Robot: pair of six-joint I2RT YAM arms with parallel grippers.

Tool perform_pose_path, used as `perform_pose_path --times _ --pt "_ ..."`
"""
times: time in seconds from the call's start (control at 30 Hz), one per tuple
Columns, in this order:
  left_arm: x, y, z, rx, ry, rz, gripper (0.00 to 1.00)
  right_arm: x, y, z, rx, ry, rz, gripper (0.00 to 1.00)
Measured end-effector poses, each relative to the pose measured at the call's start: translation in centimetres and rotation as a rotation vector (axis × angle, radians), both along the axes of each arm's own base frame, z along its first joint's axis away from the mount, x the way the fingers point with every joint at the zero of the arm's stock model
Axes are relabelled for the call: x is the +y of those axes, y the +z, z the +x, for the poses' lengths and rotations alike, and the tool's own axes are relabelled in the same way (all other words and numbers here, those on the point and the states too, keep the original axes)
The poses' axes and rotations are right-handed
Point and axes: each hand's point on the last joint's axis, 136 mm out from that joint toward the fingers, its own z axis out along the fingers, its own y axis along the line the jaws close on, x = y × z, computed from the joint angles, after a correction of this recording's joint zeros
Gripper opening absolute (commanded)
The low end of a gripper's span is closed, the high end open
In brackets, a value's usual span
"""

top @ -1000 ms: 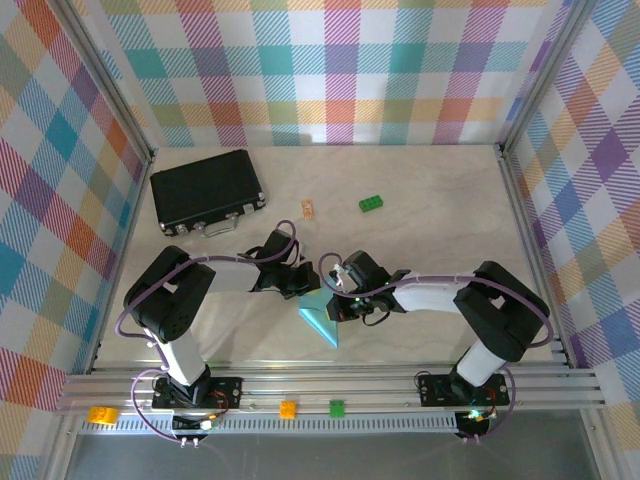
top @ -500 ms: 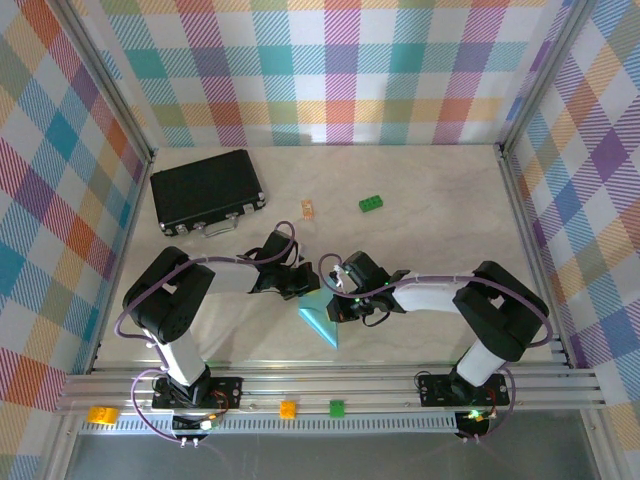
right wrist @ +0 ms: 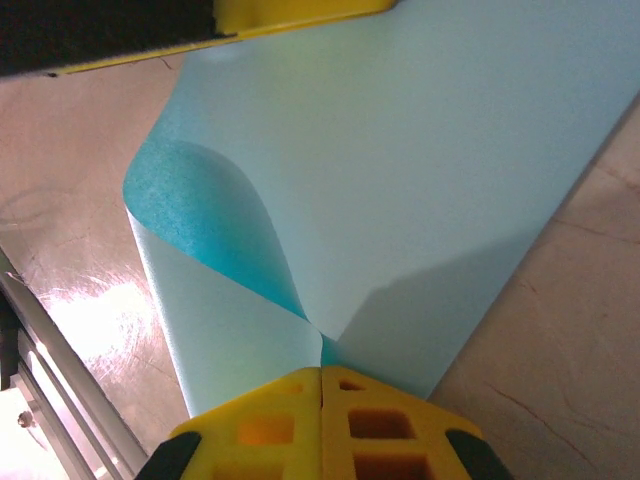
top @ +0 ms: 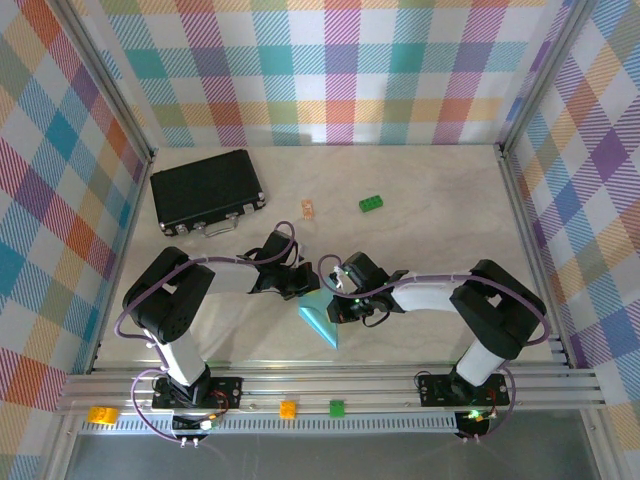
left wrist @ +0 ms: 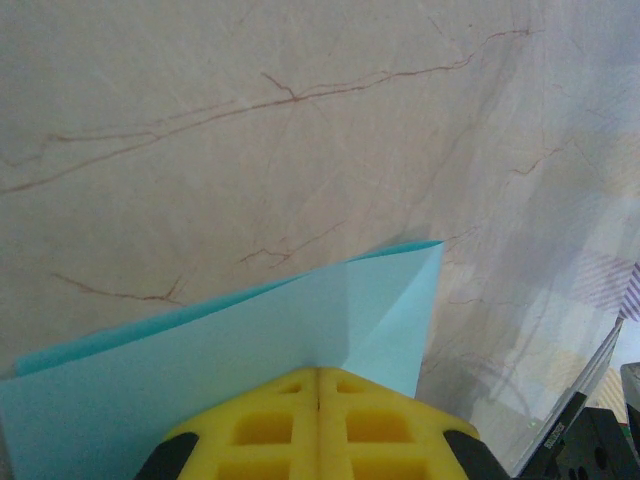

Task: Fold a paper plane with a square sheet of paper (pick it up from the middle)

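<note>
As left gripper clenches the folded blue paper, right gripper pinching its curled flap

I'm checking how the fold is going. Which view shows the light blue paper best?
The right wrist view: the light blue paper is seen close up, with a darker flap curling over its near edge. The left wrist view shows one flat corner of it; the top external view gives a small, distant triangle.

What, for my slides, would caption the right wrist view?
Right hand shut on the folded light blue paper sheet, curling at one edge above the marble table.
</note>
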Motion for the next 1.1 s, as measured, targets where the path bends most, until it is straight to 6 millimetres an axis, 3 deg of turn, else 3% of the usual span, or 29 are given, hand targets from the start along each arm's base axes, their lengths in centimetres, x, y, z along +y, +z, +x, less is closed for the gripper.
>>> perform_pose_path --times 1.0,1.1 --pt "0.08 0.07 0.10 0.007 0.003 0.013 0.00 0.15 -0.36 0.08 0.000 0.000 -0.002 0.00" --pt "0.21 0.21 0.26 0.017 0.004 0.037 0.05 0.28 -0.36 0.20 0.003 -0.009 0.003 0.00"
